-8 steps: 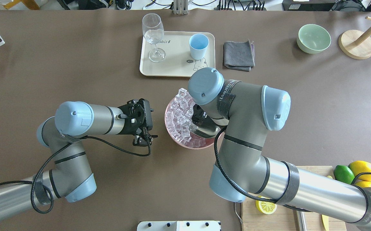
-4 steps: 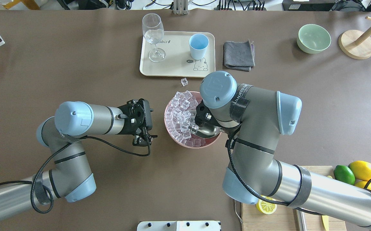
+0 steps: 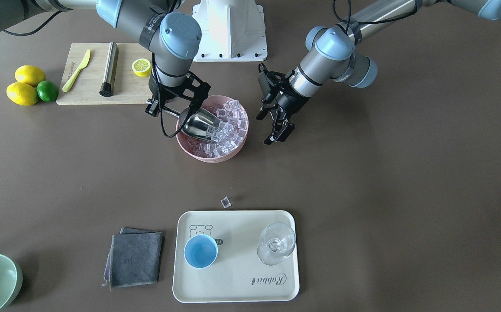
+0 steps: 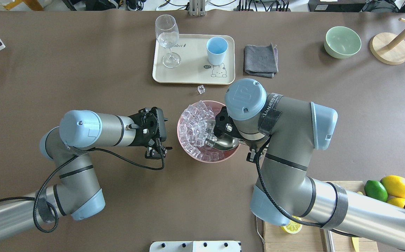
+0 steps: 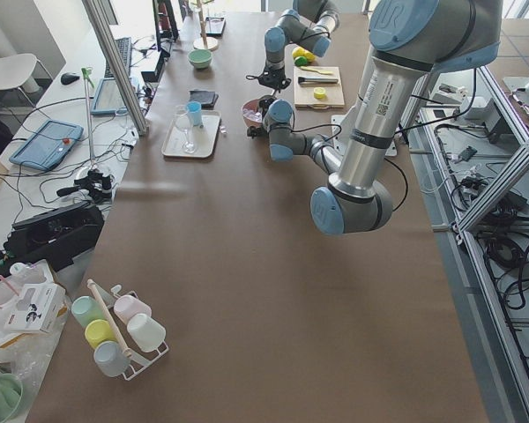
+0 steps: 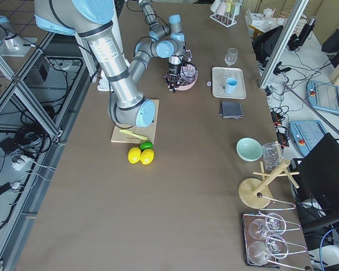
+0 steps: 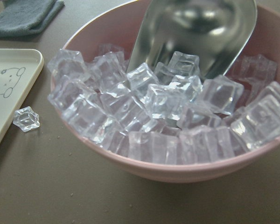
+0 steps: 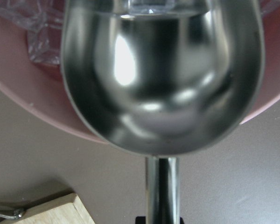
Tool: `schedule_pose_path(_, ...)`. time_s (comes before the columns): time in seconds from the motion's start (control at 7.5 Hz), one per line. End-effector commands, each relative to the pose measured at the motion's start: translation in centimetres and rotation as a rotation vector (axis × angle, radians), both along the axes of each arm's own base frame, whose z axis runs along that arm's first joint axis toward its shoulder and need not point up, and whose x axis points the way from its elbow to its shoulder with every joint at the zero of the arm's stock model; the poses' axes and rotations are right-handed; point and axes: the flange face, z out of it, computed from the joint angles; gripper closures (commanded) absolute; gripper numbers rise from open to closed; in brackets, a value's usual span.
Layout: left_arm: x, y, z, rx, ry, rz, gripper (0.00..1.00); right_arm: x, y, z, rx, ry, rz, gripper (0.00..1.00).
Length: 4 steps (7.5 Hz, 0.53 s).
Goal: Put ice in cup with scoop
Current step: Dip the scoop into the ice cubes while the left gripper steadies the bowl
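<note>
The steel scoop point(image 3: 200, 125) lies tilted in a pink bowl point(image 3: 209, 157) with its mouth against the heap of ice point(image 3: 228, 125). The right wrist view shows the scoop's trough point(image 8: 161, 74) empty. My right gripper point(image 3: 163, 111) is shut on the scoop's rod handle at the bowl's edge. My left gripper point(image 3: 279, 133) is open and empty, just beside the bowl on the other side. One ice cube point(image 4: 201, 89) lies loose on the table between the bowl and the tray. The light-blue cup point(image 4: 217, 49) stands empty on the cream tray point(image 4: 191, 75).
A stemmed glass point(image 4: 167, 38) stands on the tray beside the cup. A grey cloth point(image 4: 260, 60) lies right of the tray, with a green bowl point(image 4: 342, 42) and a wooden stand point(image 4: 389, 47) further right. A cutting board point(image 3: 90, 89) with half a lemon, lemons and a lime point(image 3: 46, 91) sits near my right arm.
My right wrist has tilted to the overhead view's right, but the gripper has stayed at the bowl. The loose cube by the tray has come into sight. The left arm has not moved.
</note>
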Motion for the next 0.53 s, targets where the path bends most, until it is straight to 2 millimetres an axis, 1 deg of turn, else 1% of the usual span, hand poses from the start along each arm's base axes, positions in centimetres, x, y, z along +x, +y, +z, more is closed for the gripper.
schedule_pose_path(0.0, -0.17, -0.12, -0.26, 0.003, 0.004, -0.003, 0.02, 0.27, 0.15, 1.33, 0.016, -0.059, 0.031, 1.00)
schedule_pose_path(0.13, -0.24, -0.20, -0.26, 0.005, 0.004, -0.004, 0.02, 0.32, 0.17, 1.66, 0.021, -0.070, 0.033, 1.00)
schedule_pose_path(0.4, -0.24, -0.20, -0.26, 0.005, 0.004, -0.004, 0.02, 0.29, 0.15, 1.66, 0.027, -0.085, 0.037, 1.00)
